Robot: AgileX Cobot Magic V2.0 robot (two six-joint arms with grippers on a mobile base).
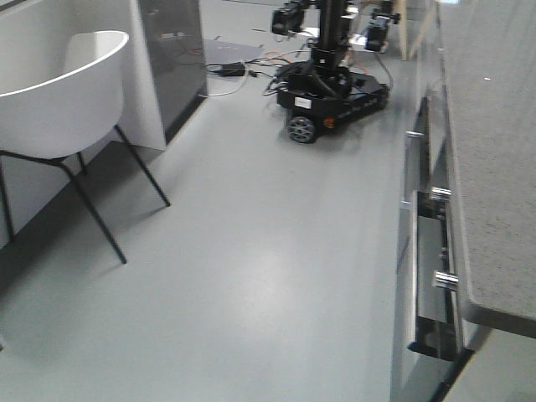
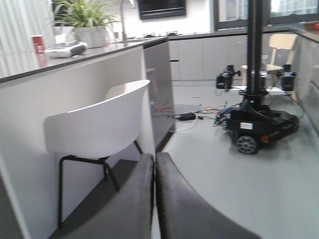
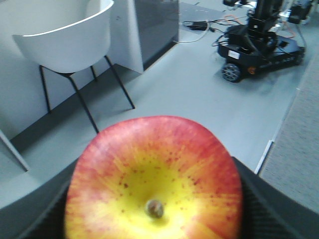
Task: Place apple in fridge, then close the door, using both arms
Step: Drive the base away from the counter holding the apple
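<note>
The right hand (image 3: 155, 201) is closed on the apple (image 3: 154, 159). Its dark fingers (image 3: 273, 211) press against the left and right flanks of the fruit, which fills the lower half of the right wrist view. The apple is red at the top and sides and yellow at the centre, with red flecks. Its small brown end points toward the camera. It is held clear above the grey floor (image 1: 268, 251). The left hand (image 2: 155, 160) carries nothing. Its two dark grey fingers lie pressed together, and only a thin slit shows between them. A white chair (image 1: 63, 92) on thin black legs stands at the left, just beside a white bench (image 2: 75, 62) with a dark top. That bench carries a potted plant (image 2: 84, 17) and a red can (image 2: 38, 43). A dark grey glossy panel (image 1: 172, 59) forms the end of this unit. A second wheeled robot (image 1: 331, 84) with a black base stands farther along the floor, with loose cables (image 1: 239, 71) lying near it. On the right of the front view, a speckled grey bench (image 1: 494, 151) runs along the edge. Below it are drawer fronts with chrome knobs (image 1: 445, 279), and one drawer front stands slightly ajar.
</note>
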